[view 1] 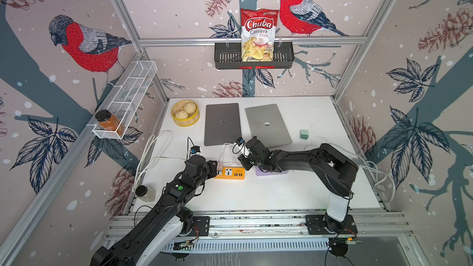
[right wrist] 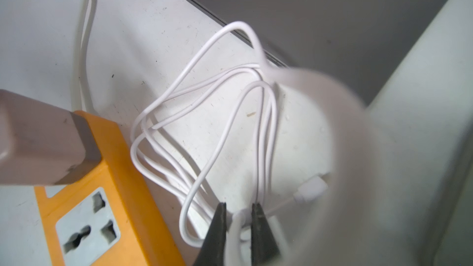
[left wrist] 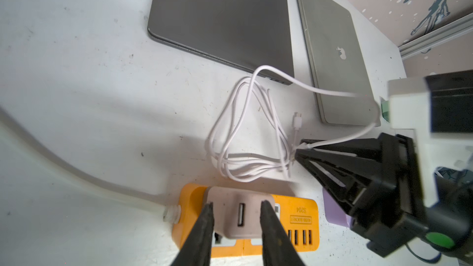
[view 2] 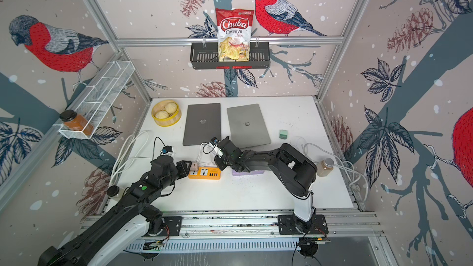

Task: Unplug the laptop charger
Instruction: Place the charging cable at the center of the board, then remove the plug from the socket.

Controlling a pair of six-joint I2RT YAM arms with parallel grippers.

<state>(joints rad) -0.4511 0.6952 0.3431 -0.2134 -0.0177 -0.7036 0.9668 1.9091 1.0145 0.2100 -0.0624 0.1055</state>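
Hovering over charger [left wrist: 247, 195] in orange strip [view 1: 231, 174] mid-frame, L hand [left wrist: 237, 203] was part-open, contact unclear; R hand [right wrist: 238, 205], just right, was pinched shut on white cable [right wrist: 238, 24].

1. The front of the table [view 1: 268, 193] is bare, with lots of room to move.
2. Loops of white cable [left wrist: 252, 166] fill the gap between the orange power strip [left wrist: 302, 216] and the dark laptop [left wrist: 220, 16].
3. The right end effector [right wrist: 237, 208] pinches that cable and blocks that side.
4. The silver laptop [left wrist: 335, 55] lies just beside the dark one, leaving a thin gap.
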